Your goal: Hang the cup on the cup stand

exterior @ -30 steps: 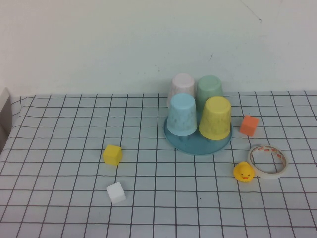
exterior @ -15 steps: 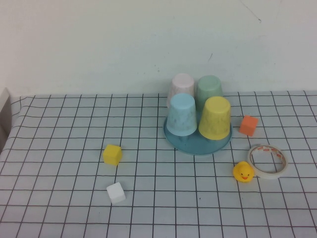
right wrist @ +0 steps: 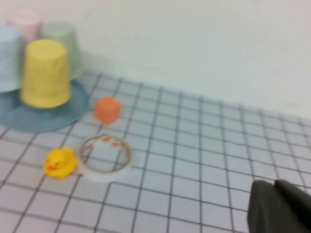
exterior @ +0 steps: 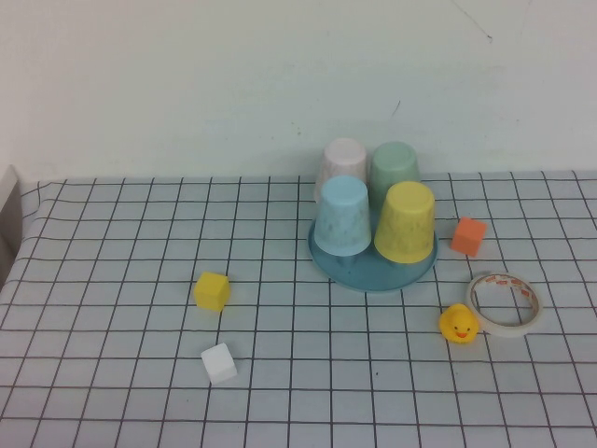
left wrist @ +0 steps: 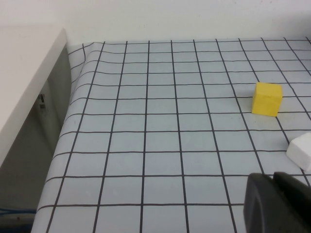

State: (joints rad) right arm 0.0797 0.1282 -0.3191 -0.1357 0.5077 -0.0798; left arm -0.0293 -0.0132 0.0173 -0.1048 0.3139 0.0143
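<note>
Open grid table (exterior: 121, 280) left; cups crowding cup stand (exterior: 373, 273), clutter beside.

Cup (exterior: 406, 221) matt plastic; cup stand (exterior: 373, 273) smooth plastic.

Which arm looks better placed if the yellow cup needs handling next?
Right, probably. The yellow cup sits upside down on the cup stand, on the table's right half. The shut right gripper faces it; the shut left gripper sees only blocks.

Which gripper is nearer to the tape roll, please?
Right. The right gripper, shut, sits near the tape roll and duck. The left gripper, shut, is across the table by the white cube.
</note>
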